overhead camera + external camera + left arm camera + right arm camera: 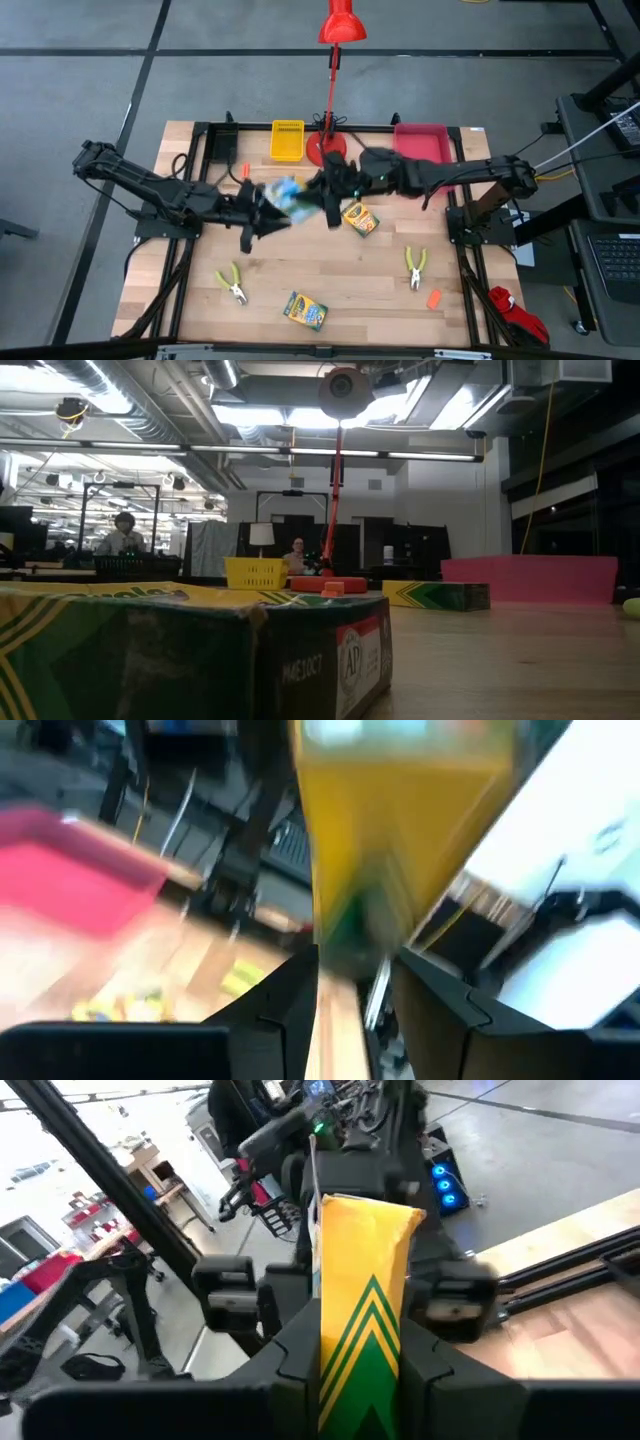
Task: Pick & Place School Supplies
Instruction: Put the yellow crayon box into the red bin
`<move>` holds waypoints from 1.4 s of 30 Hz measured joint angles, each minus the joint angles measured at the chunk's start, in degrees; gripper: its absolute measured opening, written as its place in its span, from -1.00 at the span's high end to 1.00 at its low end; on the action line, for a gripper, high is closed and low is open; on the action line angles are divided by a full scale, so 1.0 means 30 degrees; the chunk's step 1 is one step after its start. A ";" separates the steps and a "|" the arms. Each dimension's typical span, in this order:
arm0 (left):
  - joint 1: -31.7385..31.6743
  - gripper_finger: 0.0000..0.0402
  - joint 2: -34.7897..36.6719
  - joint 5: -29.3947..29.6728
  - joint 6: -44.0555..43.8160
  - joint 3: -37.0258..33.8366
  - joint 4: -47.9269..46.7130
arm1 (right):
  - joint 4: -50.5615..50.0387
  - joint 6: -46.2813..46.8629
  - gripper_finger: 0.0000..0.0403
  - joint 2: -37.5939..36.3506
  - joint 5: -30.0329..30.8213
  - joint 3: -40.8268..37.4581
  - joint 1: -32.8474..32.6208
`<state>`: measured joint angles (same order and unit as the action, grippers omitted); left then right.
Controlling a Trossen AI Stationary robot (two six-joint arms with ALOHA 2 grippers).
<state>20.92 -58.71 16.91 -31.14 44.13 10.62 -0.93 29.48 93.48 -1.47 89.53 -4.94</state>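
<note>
Crayon box (365, 1345) | yellow, green chevrons | held mid-table in the right arm's jaws

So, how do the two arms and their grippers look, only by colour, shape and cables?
Both arms are black or very dark, built of jointed segments, with dark cables running along them in the high view. The left gripper has two dark, angular fingers with flat inner faces. The right gripper has similar black, blocky fingers. I cannot see markings on either arm.

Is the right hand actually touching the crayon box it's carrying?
Touching. In the right wrist view, the right hand clamps the crayon box between both fingers.
</note>
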 joint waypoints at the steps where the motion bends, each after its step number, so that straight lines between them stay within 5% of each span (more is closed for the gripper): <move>1: 0.0121 0.39 0.0061 -0.0500 -0.0084 -0.0120 -0.0828 | -0.0264 -0.0199 0.64 -0.0170 0.0274 0.0224 0.0190; 9: 0.1299 0.38 0.0387 -0.0446 -0.0828 -0.0165 -0.4537 | -0.5015 -0.1452 0.64 -0.2607 0.0955 0.0301 0.1887; 16: 0.1744 0.38 0.0550 0.1777 -0.0544 -0.0120 -0.5015 | -1.4344 -0.1477 0.64 -0.4316 0.5032 0.0264 0.2325; 23: 0.1817 0.38 0.0637 0.3963 -0.0370 -0.0113 -0.5628 | -2.0718 0.2332 0.64 -0.4989 0.9828 0.0286 0.2762; 28: 0.1810 0.38 0.0637 0.4885 -0.0357 -0.0113 -0.6093 | -2.4487 0.5291 0.64 -0.5256 1.1254 -0.0169 0.4164; 34: 0.1810 0.38 0.0638 0.5201 -0.0357 -0.0113 -0.6506 | -2.4314 0.6982 0.64 -0.6587 1.1233 -0.3268 0.6454; 42: 0.1803 0.38 0.0644 0.5238 -0.0212 -0.0105 -0.6625 | -1.9600 0.8921 0.65 -0.8982 0.8911 -0.9181 1.0651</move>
<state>26.33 -56.77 32.62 -31.77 43.81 -9.25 -59.74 56.24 66.54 25.26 61.99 27.01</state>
